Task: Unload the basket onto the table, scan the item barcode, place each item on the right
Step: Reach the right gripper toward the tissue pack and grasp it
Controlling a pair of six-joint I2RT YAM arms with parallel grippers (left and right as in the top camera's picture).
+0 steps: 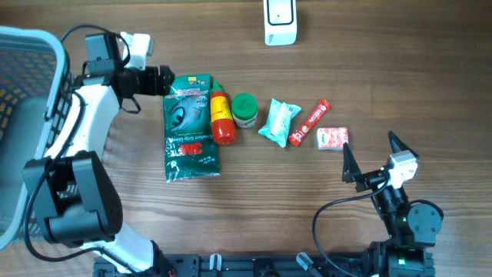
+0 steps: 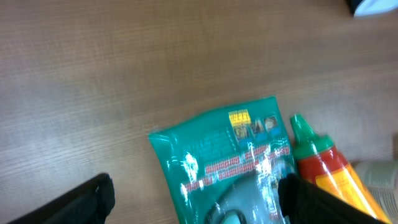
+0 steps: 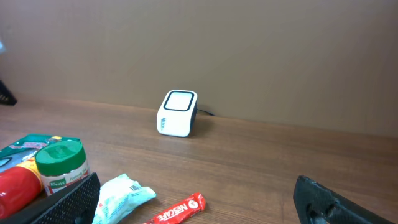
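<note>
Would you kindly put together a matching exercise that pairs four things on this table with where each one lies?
Things:
1. white scanner
2. green packet
3. red stick sachet
4. mesh basket

Places:
A. at the table's left edge
B. between the teal pouch and the pink box
C. alone at the far edge
D. below the open left gripper, beside the red bottle

Pairs: 1-C, 2-D, 3-B, 4-A

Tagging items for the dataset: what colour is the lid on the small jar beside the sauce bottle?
Green. The jar lid shows best in the overhead view.
</note>
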